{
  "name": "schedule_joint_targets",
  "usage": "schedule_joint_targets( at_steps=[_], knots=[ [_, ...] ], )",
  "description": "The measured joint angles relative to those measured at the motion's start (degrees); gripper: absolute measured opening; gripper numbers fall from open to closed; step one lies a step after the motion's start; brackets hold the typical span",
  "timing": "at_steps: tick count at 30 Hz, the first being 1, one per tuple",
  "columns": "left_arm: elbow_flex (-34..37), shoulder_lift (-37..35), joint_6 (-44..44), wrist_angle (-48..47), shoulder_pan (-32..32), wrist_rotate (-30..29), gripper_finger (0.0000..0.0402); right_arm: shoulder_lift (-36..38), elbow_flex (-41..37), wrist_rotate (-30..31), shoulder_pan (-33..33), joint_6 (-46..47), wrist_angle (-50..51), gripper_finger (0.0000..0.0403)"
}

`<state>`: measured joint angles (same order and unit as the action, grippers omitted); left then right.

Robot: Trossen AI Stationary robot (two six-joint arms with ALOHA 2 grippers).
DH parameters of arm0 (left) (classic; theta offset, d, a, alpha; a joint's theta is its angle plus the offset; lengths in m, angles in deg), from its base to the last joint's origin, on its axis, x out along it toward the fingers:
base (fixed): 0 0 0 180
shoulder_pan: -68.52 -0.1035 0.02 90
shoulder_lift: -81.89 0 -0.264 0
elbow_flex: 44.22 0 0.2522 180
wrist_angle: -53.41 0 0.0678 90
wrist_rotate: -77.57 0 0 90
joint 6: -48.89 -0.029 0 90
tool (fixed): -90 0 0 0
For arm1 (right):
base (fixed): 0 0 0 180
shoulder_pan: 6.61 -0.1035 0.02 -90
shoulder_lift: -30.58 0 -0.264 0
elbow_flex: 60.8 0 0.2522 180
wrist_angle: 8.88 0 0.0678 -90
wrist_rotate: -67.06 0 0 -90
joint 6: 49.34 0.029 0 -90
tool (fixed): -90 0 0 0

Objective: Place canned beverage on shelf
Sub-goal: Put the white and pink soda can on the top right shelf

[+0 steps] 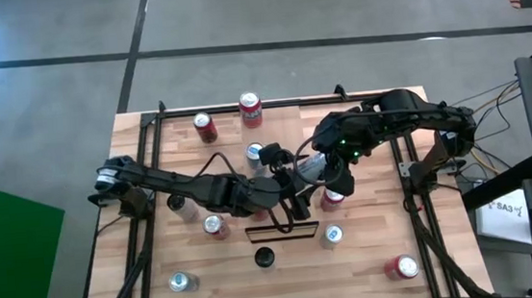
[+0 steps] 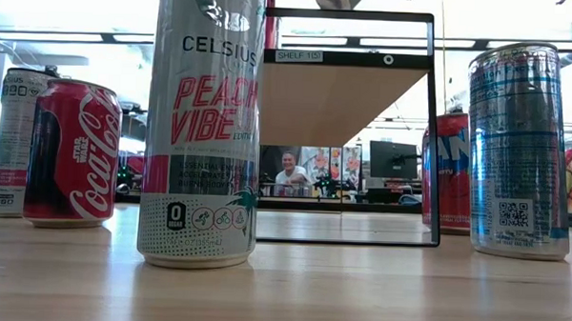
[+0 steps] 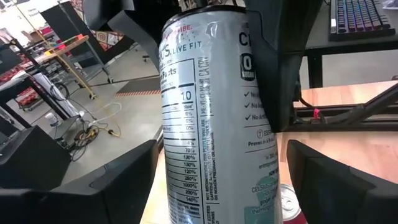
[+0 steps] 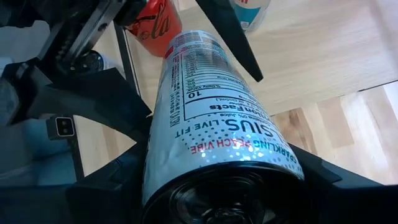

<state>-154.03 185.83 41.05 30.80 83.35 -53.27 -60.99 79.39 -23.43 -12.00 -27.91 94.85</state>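
Filling my right wrist view, closest of anything, is the tall silver Celsius can with pink "Peach Vibe" lettering, and the right gripper has it clamped between its dark fingers near one end. From the left wrist camera I get the same can standing right between the left gripper's two fingers, which are spread wide to either side and not touching it, so that pincer is open. Looking down from above, both arms meet at mid-table, the right gripper and left gripper almost nose to nose over the long light-wood shelf on its thin black frame. At table level the shelf board already has cans on top; its label reads "SHELF". A second tall Celsius Peach Vibe can stands in front, a short red Coca-Cola can to its side, and a silver-blue can on the other side. My read: this is a handover or regrip in mid-air, with placement not yet begun. Next I'd need one gripper with sole, firm hold, the can brought upright, lifted above the board, then lowered squarely onto it without clipping the frame.
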Motion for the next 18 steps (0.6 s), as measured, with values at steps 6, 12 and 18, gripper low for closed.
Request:
schedule_joint_targets(
  at_steps=[6,12,18],
  knots=[
    [0.0,0.0,0.3,0.0,0.0,0.9,0.0322,0.0,0.0,0.0,0.0,0.0,0.0,0.0244],
    [0.1,0.0,2.2,1.6,-0.4,-3.4,0.0349,0.0,0.0,0.3,0.0,1.1,0.1,0.0244],
    [0.1,0.0,2.4,1.3,-0.4,-2.5,0.0375,0.0,0.0,0.5,0.0,3.4,-1.3,0.0244]
  ],
)
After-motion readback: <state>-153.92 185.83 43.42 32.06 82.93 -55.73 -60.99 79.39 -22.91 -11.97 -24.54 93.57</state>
